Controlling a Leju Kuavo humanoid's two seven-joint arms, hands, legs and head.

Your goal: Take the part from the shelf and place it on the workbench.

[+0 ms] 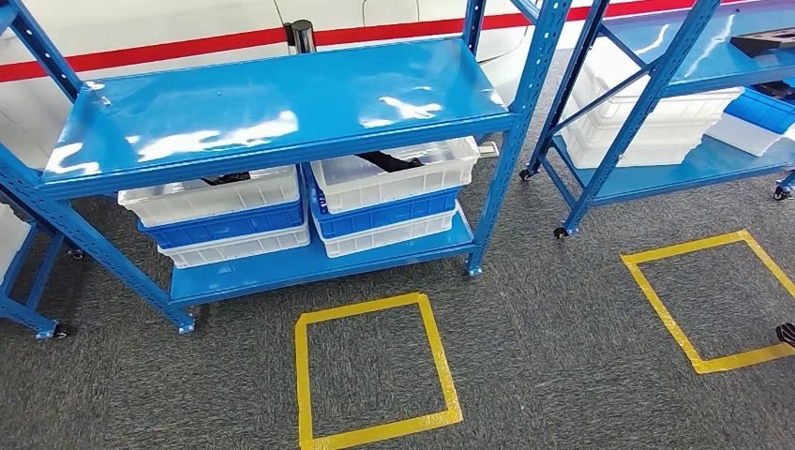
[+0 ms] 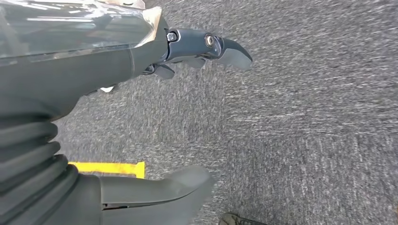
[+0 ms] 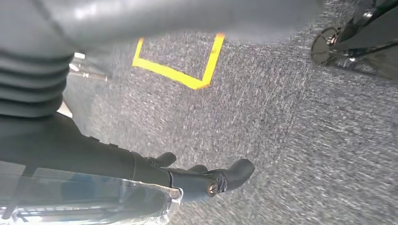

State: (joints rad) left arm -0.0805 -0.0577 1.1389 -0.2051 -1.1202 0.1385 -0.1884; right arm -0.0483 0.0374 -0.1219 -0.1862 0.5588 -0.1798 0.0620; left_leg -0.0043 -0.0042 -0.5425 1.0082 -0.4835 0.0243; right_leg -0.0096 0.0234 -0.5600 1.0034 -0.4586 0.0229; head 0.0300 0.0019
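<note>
Your target, the dark part [image 1: 389, 160], lies in the top white bin [image 1: 398, 173] at the centre of the head view, tucked under the blue shelf [image 1: 272, 112] board. Below, a yellow floor square [image 1: 375, 370] marks the carpet. Both arms hang over the carpet: your left hand [image 2: 155, 117] and right hand [image 3: 187, 173] hold nothing, fingers [image 2: 220, 47] spread loosely. I judge the low board the main risk: reaching in steeply could knock a wrist against its edge.
</note>
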